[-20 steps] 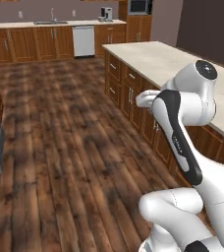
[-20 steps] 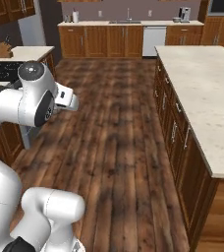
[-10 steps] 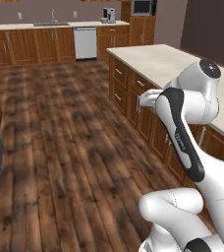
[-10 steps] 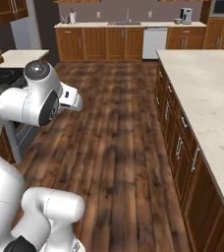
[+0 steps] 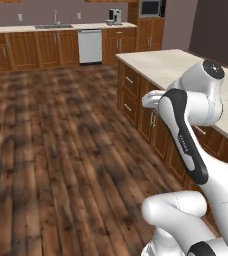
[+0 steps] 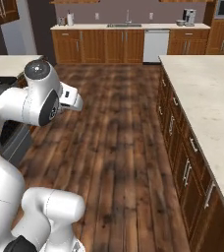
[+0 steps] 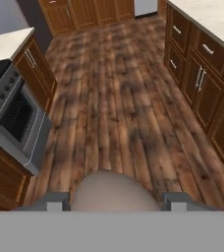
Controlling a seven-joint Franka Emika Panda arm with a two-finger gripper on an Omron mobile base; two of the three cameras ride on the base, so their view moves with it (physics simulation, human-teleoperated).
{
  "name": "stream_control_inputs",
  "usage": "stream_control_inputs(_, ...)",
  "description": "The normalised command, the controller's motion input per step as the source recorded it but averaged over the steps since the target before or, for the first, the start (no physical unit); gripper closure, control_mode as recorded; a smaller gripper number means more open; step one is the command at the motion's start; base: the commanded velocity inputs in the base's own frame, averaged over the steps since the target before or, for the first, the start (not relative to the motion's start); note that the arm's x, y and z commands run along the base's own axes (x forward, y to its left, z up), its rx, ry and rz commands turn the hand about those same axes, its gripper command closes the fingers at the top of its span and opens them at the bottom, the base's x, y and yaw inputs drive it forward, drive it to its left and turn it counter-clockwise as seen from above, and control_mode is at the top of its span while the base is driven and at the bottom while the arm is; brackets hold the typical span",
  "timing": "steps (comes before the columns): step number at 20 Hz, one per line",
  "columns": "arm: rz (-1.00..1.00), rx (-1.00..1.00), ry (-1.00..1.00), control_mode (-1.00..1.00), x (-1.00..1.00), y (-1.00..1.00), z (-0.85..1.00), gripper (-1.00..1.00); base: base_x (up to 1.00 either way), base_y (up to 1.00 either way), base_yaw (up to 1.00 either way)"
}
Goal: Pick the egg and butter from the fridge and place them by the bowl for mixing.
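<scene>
Vs. the earlier frames the whole picture has slid in both base views: the far cabinet run sits more centred and the island counter looks nearer, so it's the camera/base that has driven forward, not the furniture. The arm's pose looks about the same, bent up w/ the white forearm at chest height.

Hand: in the hand view its 2 grey finger tips stand at either side of a rounded brownish-grey object, the egg. It sits btwn the tips and looks clamped there, held over the floor. Speckling too blurred to tell.

Materials/shapes:
- Floor: dark glossy wood planks, strong grain, patchy brown tones.
- Island counter: pale beige stone-look top, smooth, rounded corner; below it reddish-brown wood drawers and doors w/ thin silver bar handles.
- Stove: grey metal box, dark glass oven door, dark cooktop, set btwn wood cabinets w/ a pale top.
- Far wall: long run of same wood cabinets, a white dishwasher panel, a sink tap, a small coffee machine on the top.
- A microwave built into a tall wood unit at the far right of the left base view.
- Arm: glossy white shells, black joint bands.
</scene>
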Motion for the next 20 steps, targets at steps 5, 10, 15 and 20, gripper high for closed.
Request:
stream_control_inputs(5, 0.0, 0.0, 0.0, 1.0, 0.0, 0.0, 0.0, 1.0, 0.92, 0.04, 0.0)
stream_control_inputs(10, 0.0, 0.0, 0.0, 1.0, 0.0, 0.0, 0.0, 1.0, 0.94, 0.04, 0.0)
stream_control_inputs(15, 0.0, 0.0, 0.0, 1.0, 0.0, 0.0, 0.0, 1.0, 0.94, 0.02, 0.0)
stream_control_inputs(20, 0.0, 0.0, 0.0, 1.0, 0.0, 0.0, 0.0, 1.0, 0.94, 0.01, 0.0)
